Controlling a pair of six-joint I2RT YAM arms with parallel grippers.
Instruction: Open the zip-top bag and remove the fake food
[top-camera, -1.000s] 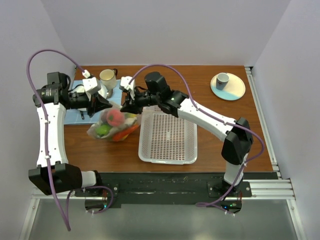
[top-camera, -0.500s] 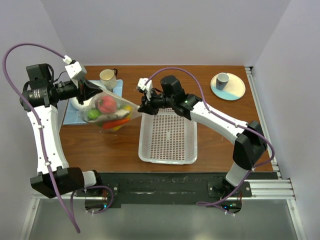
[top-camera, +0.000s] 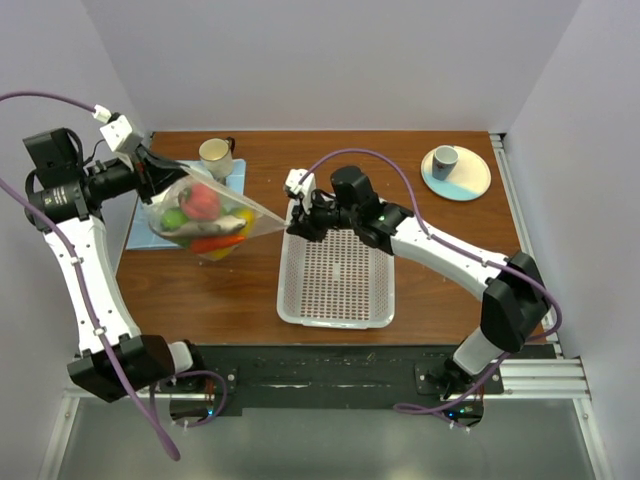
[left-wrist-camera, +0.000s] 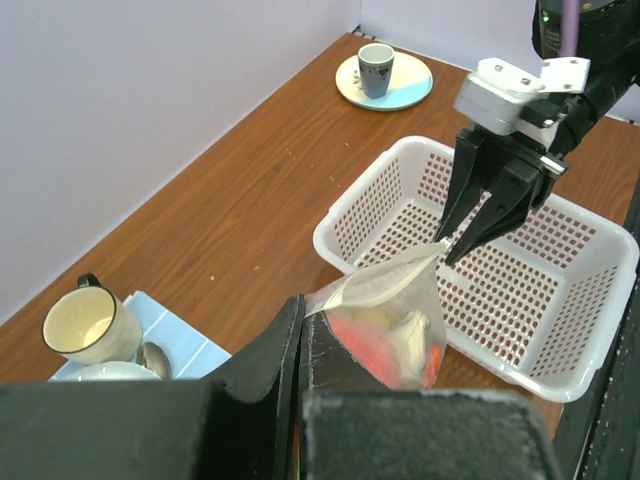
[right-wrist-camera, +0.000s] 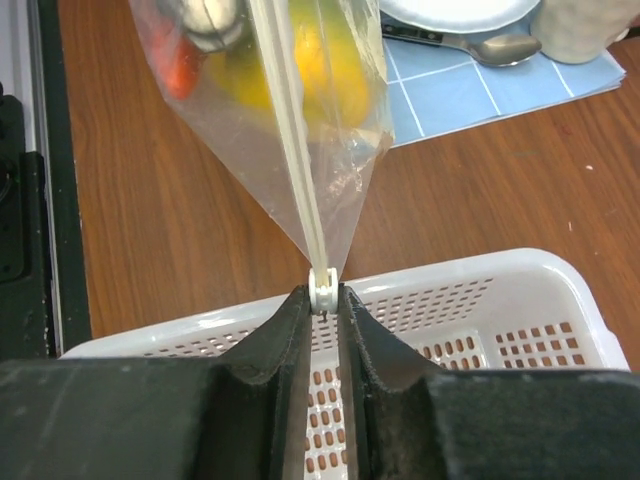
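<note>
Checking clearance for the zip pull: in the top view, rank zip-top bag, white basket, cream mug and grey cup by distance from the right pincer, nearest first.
1. zip-top bag: its zip end is pinched in the right pincer, the bag stretching off to the left.
2. white basket: right beside the pincer, centre of the table.
3. cream mug: back left.
4. grey cup: back right corner.

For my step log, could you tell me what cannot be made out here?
- Top view: plastic toy foods inside the clear dotted zip-top bag too small to count.
- Right wrist view: white zip strip edge-on; sealed or parted unclear.
- Left wrist view: left gripper hides its bag corner.
</note>
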